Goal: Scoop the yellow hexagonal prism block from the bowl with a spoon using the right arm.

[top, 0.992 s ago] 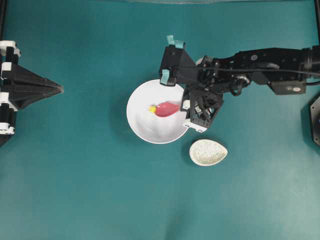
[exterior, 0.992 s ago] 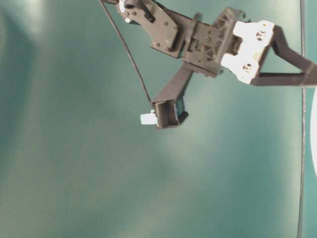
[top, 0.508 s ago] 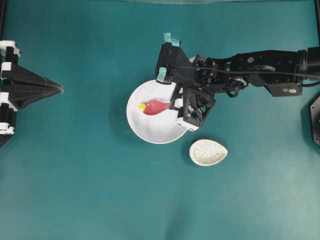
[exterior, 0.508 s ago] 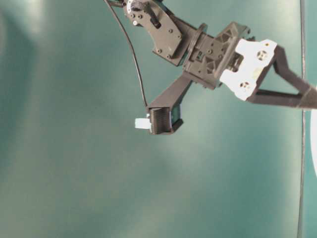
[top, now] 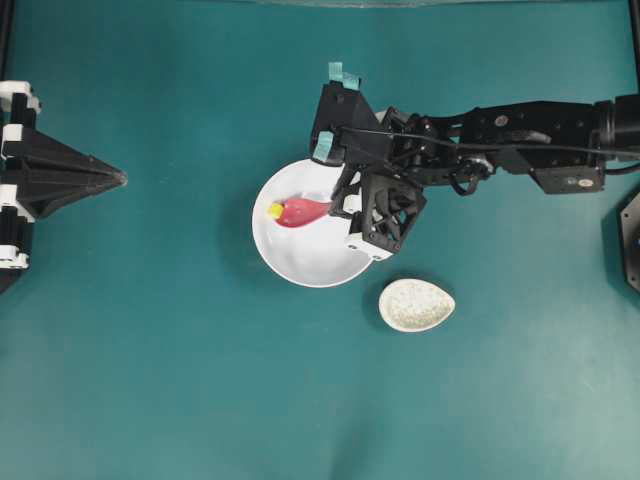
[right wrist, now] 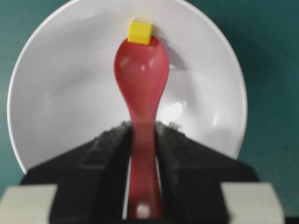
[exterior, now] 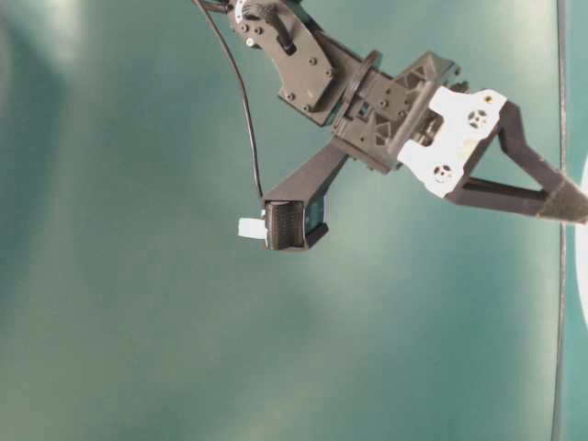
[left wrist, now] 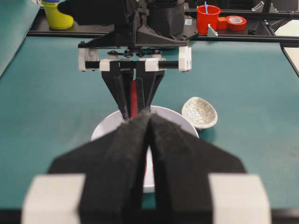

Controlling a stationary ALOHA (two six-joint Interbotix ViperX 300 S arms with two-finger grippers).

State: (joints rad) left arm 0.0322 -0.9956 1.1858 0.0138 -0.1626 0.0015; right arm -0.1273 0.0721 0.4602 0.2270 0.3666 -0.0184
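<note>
The white bowl (top: 300, 258) sits mid-table. My right gripper (top: 338, 205), with teal tape tabs, is over its right rim and shut on the handle of the pink-red spoon (top: 300, 211). The scoop lies inside the bowl, pointing left. The yellow block (top: 274, 211) touches the scoop's tip near the bowl's left wall and is not inside the scoop. In the right wrist view the spoon (right wrist: 141, 79) runs from my gripper (right wrist: 141, 127) to the block (right wrist: 140, 31) on the bowl's (right wrist: 70, 93) far slope. My left gripper (top: 120, 178) is shut and empty at the far left.
A speckled egg-shaped spoon rest (top: 416, 305) lies just right of and below the bowl. In the left wrist view a red cup (left wrist: 208, 16), a tape roll (left wrist: 237, 22) and a yellow container (left wrist: 57, 16) stand beyond the table's far edge.
My right gripper has moved left with the spoon. The scoop has pushed the yellow block from the bowl's middle to its left wall. The left arm has not moved.
</note>
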